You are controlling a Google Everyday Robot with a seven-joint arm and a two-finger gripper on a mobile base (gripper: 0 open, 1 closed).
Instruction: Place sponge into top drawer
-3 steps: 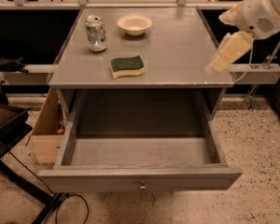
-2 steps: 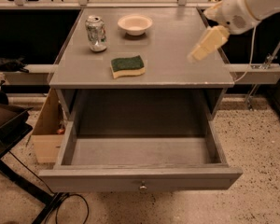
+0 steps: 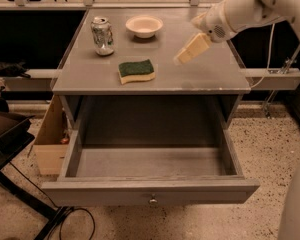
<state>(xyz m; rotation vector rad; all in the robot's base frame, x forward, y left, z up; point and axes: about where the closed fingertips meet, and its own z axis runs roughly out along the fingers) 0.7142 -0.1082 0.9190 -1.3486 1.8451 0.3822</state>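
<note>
While the wavy green-yellow sponge point(image 3: 136, 71) lies on the tabletop point(image 3: 205, 76), the pincer point(image 3: 184, 55) hovers nearby, openness unclear.

Dim warm overhead light; pincer point(image 3: 183, 57) above tabletop point(image 3: 210, 70) bright; top drawer point(image 3: 150, 162) recess shadowed, perhaps underexposed.

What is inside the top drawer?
Nothing visible: the drawer floor shows bare, though its front panel hides the nearest strip. The sponge lies on the tabletop; the gripper hovers right of it.
</note>
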